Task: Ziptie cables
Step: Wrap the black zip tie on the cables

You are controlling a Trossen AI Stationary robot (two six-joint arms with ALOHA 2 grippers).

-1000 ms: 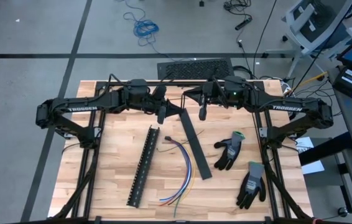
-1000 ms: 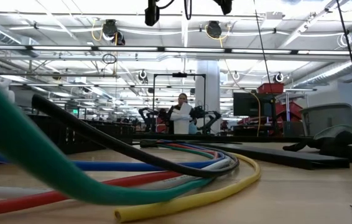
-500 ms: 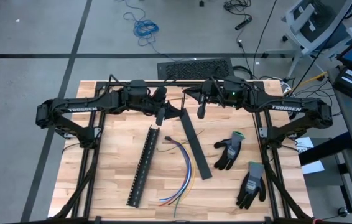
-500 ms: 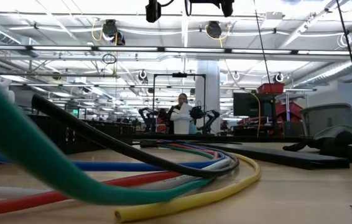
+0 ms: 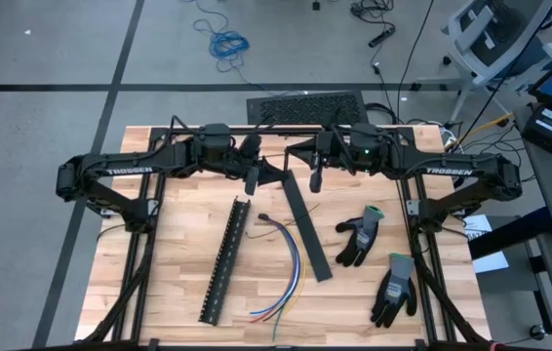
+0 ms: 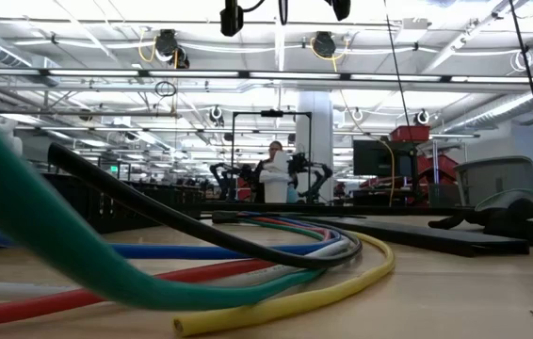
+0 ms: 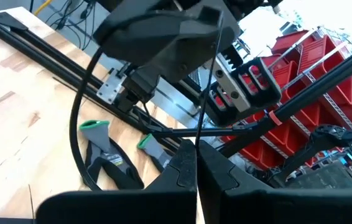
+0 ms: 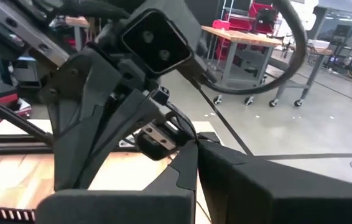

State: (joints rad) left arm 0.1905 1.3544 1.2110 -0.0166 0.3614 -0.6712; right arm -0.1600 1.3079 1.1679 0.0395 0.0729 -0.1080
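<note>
The cables (image 5: 286,263), a loose curved bundle of coloured wires, lie flat on the wooden table between two black strips; in the low view they fill the foreground (image 6: 248,273). Both arms are raised over the table's far middle, fingers level and pointing toward each other. My left gripper (image 5: 254,183) (image 7: 196,149) is shut on a thin black strand (image 7: 208,81). My right gripper (image 5: 316,179) (image 8: 198,144) is shut, and a thin black strand (image 8: 226,121) passes just beyond its fingertips. My left gripper pinches the lower end of the thin black strand (image 7: 198,138) between its two fingertips. The strand rises from the tips in a bow, clear of the table. My right gripper: I cannot tell whether it touches the strand that runs past its fingertips.
A black slotted strip (image 5: 225,258) lies left of the cables and a flat black strip (image 5: 307,229) right of them. Two grey gloves (image 5: 359,236) (image 5: 393,290) lie at the table's right. A person (image 6: 274,174) stands far behind the table.
</note>
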